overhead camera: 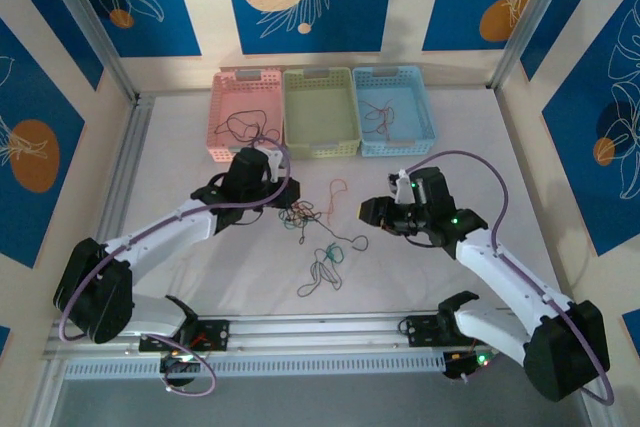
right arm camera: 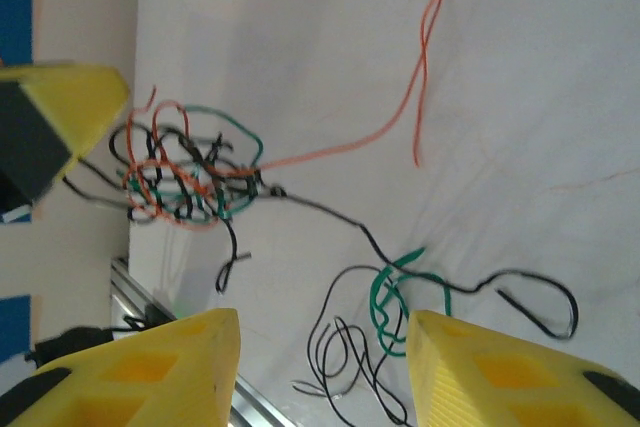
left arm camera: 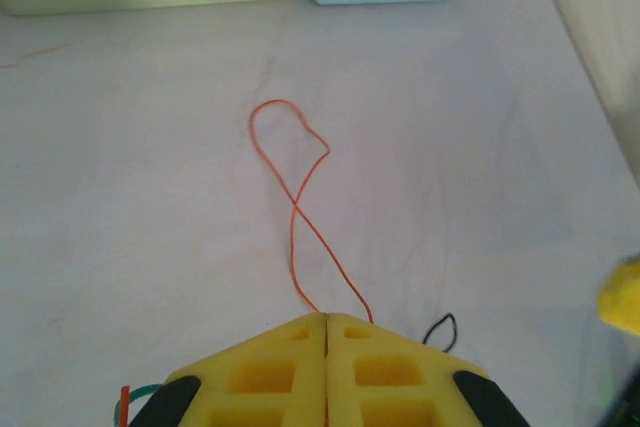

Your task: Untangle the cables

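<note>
While the left claw (left arm camera: 327, 317) sits pressed together at 9 o'clock of the cables (overhead camera: 298, 215), the right claw (right arm camera: 320, 325) just hangs spread wide at their 3 o'clock over the desk (overhead camera: 400, 282).

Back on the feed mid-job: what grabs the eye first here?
A knot of black, green and orange wires at mid-table, beside the shut left gripper. Looser strands trail toward the open right gripper. A pink basket, green basket and blue basket line the far edge.
</note>
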You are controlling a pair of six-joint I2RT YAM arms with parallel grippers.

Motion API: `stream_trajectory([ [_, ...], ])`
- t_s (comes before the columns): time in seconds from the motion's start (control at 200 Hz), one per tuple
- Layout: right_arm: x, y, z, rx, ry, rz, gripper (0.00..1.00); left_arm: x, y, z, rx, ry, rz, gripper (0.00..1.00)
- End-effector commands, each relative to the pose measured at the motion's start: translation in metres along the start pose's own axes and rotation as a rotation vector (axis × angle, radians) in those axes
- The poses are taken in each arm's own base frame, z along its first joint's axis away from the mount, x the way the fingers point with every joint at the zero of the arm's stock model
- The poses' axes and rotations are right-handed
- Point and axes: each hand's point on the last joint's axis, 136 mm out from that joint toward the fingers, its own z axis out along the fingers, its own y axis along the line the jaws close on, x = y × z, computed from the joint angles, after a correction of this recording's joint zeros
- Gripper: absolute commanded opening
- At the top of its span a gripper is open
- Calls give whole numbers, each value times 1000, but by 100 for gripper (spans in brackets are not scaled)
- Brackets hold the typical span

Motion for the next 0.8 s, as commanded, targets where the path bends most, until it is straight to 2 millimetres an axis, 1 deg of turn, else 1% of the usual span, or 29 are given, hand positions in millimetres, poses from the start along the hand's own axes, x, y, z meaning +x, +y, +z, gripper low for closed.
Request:
stream_trajectory([
  [0.0,30,2,11,43,112,-31,47,6,32,-3,-124,-12,-40,0],
  [0.065,50,5,23,60,179,-52,47,12,40,-1,-147,-3,-45,0],
  [0.16,73,4,41,124,249,-85,47,19,46,0,-162,10,-43,0],
  [0.24,87,2,57,195,292,-116,51,24,51,-1,-185,20,-34,0],
  [0.345,106,7,79,249,363,-179,51,28,58,-4,-216,32,-19,0],
  [0.405,111,8,90,296,388,-216,51,30,61,-5,-229,39,-15,0],
  [0.48,116,4,100,376,409,-250,50,32,63,-7,-237,43,-14,0],
  [0.575,117,1,106,435,417,-280,47,33,67,-10,-250,41,-10,0],
  [0.67,120,-3,109,464,436,-277,43,33,69,-15,-264,39,-3,4],
  [0.73,121,-6,111,481,450,-273,39,31,69,-18,-269,33,3,7],
  [0.795,122,-7,113,487,458,-274,28,30,70,-22,-277,29,7,9],
])
